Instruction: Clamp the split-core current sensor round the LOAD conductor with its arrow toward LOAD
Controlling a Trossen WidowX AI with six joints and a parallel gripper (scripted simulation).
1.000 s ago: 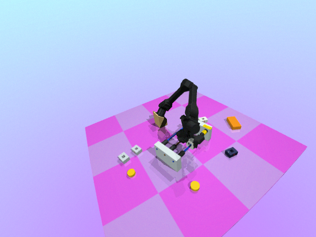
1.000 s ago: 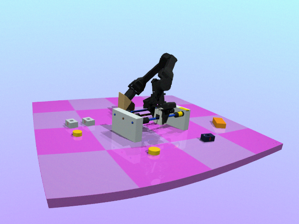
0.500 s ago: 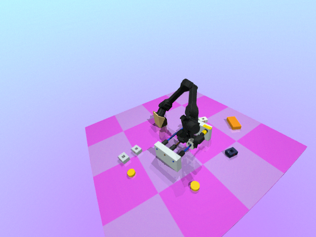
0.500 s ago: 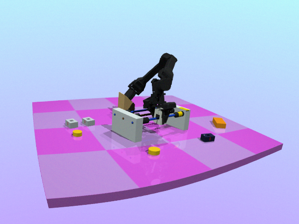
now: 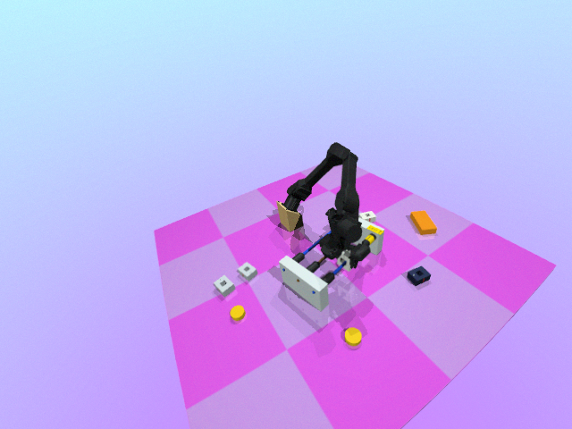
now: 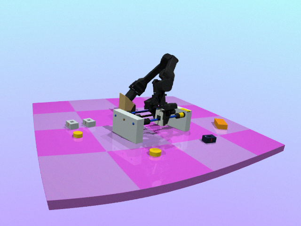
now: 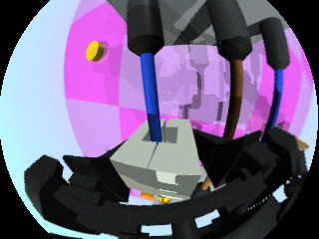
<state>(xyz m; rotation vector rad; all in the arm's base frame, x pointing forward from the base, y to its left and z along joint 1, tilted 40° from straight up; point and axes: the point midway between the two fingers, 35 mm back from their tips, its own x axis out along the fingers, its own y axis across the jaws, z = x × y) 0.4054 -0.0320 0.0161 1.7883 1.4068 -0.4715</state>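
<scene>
Gripper (image 5: pixel 349 261) (image 6: pixel 165 118) (image 7: pixel 162 133) is pinching the pale split-core sensor (image 5: pixel 343 260) (image 6: pixel 159 117) (image 7: pixel 160 156), which sits around the blue conductor (image 5: pixel 339 268) (image 6: pixel 153 119) (image 7: pixel 150 95) nearest the yellow band (image 5: pixel 370 239) (image 6: pixel 180 115), prob. the LOAD one. Step in hand looks like the final squeeze: keep pressure even on both halves w/o twisting or dragging the wire, and check the seam's tight, i.e. latched, before release. Arrow direction n/a from here, so confirm it b4 letting go.

Sensor's arrow (image 7: pixel 166 178) unreadable, latch too small to tell, LOAD lettering (image 5: pixel 374 229) (image 6: pixel 185 109) blurred.
</scene>
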